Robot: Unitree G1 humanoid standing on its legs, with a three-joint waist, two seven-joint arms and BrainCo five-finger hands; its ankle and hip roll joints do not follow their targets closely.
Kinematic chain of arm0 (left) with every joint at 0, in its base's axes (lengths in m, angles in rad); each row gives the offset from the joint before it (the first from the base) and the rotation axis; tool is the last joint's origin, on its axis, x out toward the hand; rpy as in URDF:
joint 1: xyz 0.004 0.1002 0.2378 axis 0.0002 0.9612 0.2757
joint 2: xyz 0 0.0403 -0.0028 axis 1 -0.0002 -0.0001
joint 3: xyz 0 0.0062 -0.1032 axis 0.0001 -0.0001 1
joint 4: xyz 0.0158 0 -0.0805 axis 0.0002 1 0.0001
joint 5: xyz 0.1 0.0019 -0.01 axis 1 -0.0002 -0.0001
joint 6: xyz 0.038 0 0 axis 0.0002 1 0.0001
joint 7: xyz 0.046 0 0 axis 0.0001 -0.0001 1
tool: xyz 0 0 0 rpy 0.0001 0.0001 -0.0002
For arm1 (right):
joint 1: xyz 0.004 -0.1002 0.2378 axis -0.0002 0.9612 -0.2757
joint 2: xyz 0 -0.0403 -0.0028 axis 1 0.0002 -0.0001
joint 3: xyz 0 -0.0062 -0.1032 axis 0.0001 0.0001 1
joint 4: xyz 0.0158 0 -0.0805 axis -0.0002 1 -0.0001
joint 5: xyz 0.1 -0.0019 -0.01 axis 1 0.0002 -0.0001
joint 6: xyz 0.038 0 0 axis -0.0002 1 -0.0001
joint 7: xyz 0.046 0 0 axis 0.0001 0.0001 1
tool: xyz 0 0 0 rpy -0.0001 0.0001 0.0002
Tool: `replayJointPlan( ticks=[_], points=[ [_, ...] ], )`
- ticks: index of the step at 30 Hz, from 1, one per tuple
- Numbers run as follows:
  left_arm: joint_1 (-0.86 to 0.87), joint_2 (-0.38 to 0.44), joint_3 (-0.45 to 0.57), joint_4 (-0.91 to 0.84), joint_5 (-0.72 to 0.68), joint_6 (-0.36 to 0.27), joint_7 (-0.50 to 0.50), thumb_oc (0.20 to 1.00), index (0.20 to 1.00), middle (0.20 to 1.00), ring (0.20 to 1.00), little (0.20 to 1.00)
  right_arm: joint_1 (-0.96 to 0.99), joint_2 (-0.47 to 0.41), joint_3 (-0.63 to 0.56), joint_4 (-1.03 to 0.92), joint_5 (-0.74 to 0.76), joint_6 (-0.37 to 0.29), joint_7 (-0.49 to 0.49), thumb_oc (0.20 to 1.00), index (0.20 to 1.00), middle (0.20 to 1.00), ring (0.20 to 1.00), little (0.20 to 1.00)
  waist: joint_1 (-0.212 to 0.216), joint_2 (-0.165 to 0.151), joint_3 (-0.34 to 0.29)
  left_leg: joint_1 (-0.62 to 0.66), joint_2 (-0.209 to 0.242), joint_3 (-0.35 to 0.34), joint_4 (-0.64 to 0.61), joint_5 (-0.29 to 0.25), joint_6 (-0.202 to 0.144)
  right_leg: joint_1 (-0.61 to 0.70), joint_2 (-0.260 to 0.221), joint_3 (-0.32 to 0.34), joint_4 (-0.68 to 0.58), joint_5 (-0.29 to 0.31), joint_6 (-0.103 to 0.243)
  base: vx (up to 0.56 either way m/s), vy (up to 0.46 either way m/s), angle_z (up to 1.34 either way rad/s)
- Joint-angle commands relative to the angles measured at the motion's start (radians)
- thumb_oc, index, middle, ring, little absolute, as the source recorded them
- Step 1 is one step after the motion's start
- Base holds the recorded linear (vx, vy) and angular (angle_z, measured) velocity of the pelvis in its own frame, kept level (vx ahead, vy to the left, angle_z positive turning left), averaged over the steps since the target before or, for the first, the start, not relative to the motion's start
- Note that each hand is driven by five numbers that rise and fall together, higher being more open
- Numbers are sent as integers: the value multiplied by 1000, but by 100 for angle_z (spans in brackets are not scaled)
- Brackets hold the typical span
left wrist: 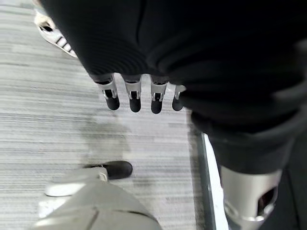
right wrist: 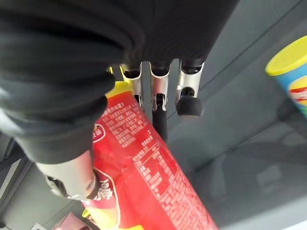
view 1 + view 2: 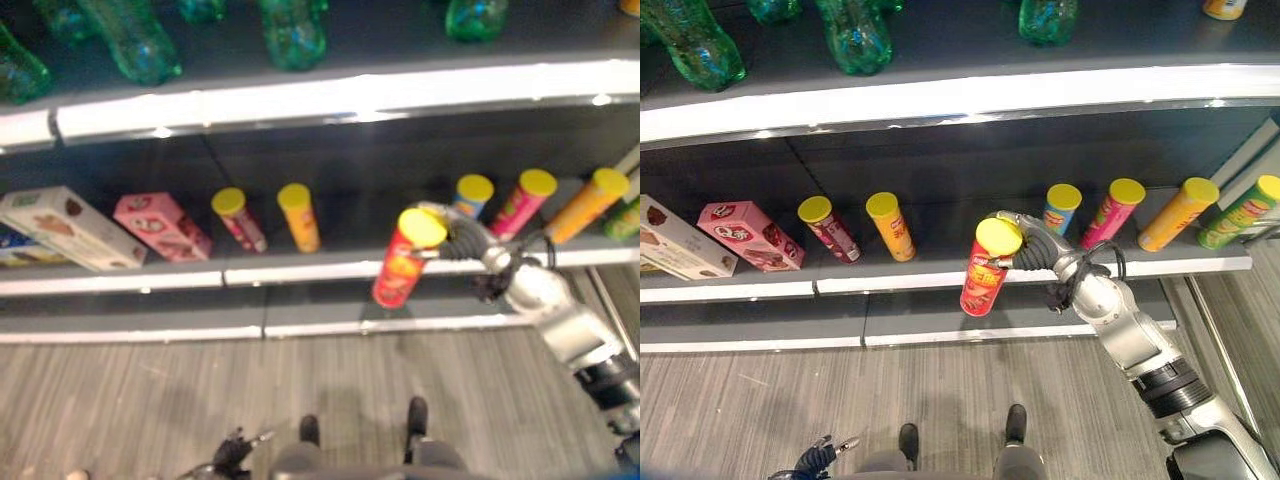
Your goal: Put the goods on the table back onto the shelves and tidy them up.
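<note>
My right hand (image 3: 1040,250) was clenched around the red can (image 3: 983,280), holding it tilted over the front edge of the middle shelf (image 3: 940,275), between the orange can (image 3: 890,226) and the blue can (image 3: 1061,207). The grip looked one-sided, I think; it could slip and roll off. My left hand (image 1: 139,93) hung relaxed over the floor.

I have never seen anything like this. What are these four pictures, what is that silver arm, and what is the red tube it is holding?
A two-armed humanoid robot is restocking a shop shelf. Two pictures come from cameras in its head, looking down; the other two sit on its wrists. The right robot hand grips a red can with a yellow lid, held in front of the lower shelf, where more yellow-lidded cans and a pink box stand. Green bottles sit on the shelf above. The left robot hand hangs idle over the floor, fingers straight.
</note>
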Motion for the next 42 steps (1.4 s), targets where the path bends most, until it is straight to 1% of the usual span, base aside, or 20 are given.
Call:
replayJointPlan(
  ticks=[1,6,7,8,9,10,11,12,13,14,15,16,21,24,29,35,42],
  points=[
    [-45,39,-42,47,20,-6,26,1000,1000,1000,1000,1000,-157,15,-8,-5,-74,-25,-107,200,200,200,200,200,13,11,4,4,-23,59,7,-25,-11,92,-47,9,87,-187,76,-18,8,13],
    [-53,30,-74,37,9,-14,44,1000,1000,1000,1000,1000,-234,54,-3,80,-195,-10,-238,200,200,200,200,200,24,41,31,-12,-26,51,7,-17,-15,66,-60,5,126,-199,75,-55,15,11],
    [-91,34,-126,-5,-3,-42,39,1000,1000,1000,1000,1000,-295,85,16,160,-227,6,-298,200,200,200,200,200,20,54,45,-20,-27,49,7,-12,-15,48,-66,8,143,-200,75,-80,29,9],
    [-93,34,-124,-5,-4,-42,38,1000,1000,1000,1000,1000,-302,86,21,167,-226,5,-301,200,200,200,200,200,19,54,46,-21,-27,49,7,-11,-15,46,-66,9,146,-201,75,-80,35,9],
    [-102,33,-126,-11,-18,-37,43,1000,1000,1000,1000,1000,-328,92,23,193,-250,6,-330,200,200,200,200,200,20,62,51,-27,-27,48,7,-8,-16,35,-68,9,154,-202,76,-95,29,14],
    [-111,26,-146,-20,-36,-38,59,1000,1000,1000,1000,1000,-370,81,19,253,-270,28,-380,200,200,200,200,200,23,77,66,-38,-28,43,7,-1,-19,16,-73,5,172,-204,75,-129,40,20],
    [-116,27,-154,-23,-38,-42,62,1000,1000,1000,1000,1000,-390,78,17,278,-282,38,-403,200,200,200,200,200,25,87,76,-46,-28,39,7,4,-21,3,-75,7,181,-206,74,-100,29,17],
    [-117,27,-153,-23,-38,-42,62,1000,1000,1000,1000,1000,-392,78,18,279,-282,38,-404,200,200,200,200,200,25,87,76,-47,-28,39,7,4,-21,2,-75,7,183,-207,74,-127,14,11],
    [-127,28,-172,-29,-46,-45,65,1000,1000,1000,1000,1000,-447,77,17,317,-295,43,-440,200,200,200,200,200,30,102,96,-64,-29,33,7,14,-24,-22,-77,7,195,-208,73,-92,2,3],
    [-128,28,-172,-28,-46,-45,65,1000,1000,1000,1000,1000,-450,77,19,320,-295,42,-441,200,200,200,200,200,29,103,96,-65,-28,33,7,14,-24,-24,-77,7,197,-208,72,-148,6,3],
    [-139,30,-184,-28,-48,-51,68,1000,1000,1000,1000,1000,-487,73,20,368,-302,54,-471,200,200,200,200,200,33,114,107,-78,-26,30,7,22,-29,-40,-80,4,203,-207,72,-59,3,0],
    [-140,30,-183,-28,-48,-51,69,1000,1000,1000,1000,1000,-489,72,21,370,-302,54,-472,200,200,200,200,200,33,115,107,-79,-26,30,7,22,-29,-42,-80,3,203,-207,72,-91,2,3],
    [-164,44,-206,-32,-57,-61,74,1000,1000,1000,1000,1000,-548,61,36,457,-296,65,-510,200,200,200,200,200,46,140,134,-125,-17,17,7,46,-42,-87,-78,-2,215,-203,73,-70,-5,5],
    [-167,46,-209,-32,-56,-65,75,1000,1000,1000,1000,1000,-555,65,43,475,-293,67,-515,200,200,200,200,200,49,142,135,-136,-15,14,7,51,-45,-91,-78,-6,211,-201,73,-24,-10,10],
    [-180,41,-217,-27,-59,-64,75,1000,1000,1000,1000,1000,-544,68,49,481,-289,68,-513,200,200,200,200,200,49,145,136,-152,-14,6,7,55,-50,-98,-82,-15,209,-197,77,0,-1,11],
    [-188,30,-211,-15,-55,-57,77,1000,1000,1000,1000,1000,-519,100,69,456,-315,70,-494,200,200,200,200,200,49,138,133,-150,-18,6,7,48,-49,-90,-87,-19,202,-192,79,18,18,10],
    [-196,32,-204,-13,-62,-59,78,1000,1000,1000,1000,1000,-526,96,96,472,-338,72,-476,200,200,200,200,200,49,133,135,-149,-19,6,7,48,-53,-90,-92,-21,201,-189,79,0,0,0]
  ],
)
